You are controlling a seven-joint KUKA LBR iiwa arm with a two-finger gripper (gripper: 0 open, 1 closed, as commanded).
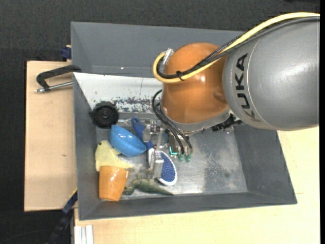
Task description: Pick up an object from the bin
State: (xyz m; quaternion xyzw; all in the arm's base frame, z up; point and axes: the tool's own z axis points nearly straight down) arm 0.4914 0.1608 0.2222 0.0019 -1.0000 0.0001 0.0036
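Note:
My gripper hangs low in the middle of the bin, under the arm's orange cover. It is just left of a blue and white oval thing with a dotted surface, and may touch its left edge. A light blue bowl-shaped shell lies directly to the gripper's left, with a small dark blue piece above it. A green, long thing lies below the gripper by the front wall.
An orange cup lies on its side in the front left corner. A pale yellow lump rests above it. A black round knob sits at the back left. The bin floor to the right is bare metal.

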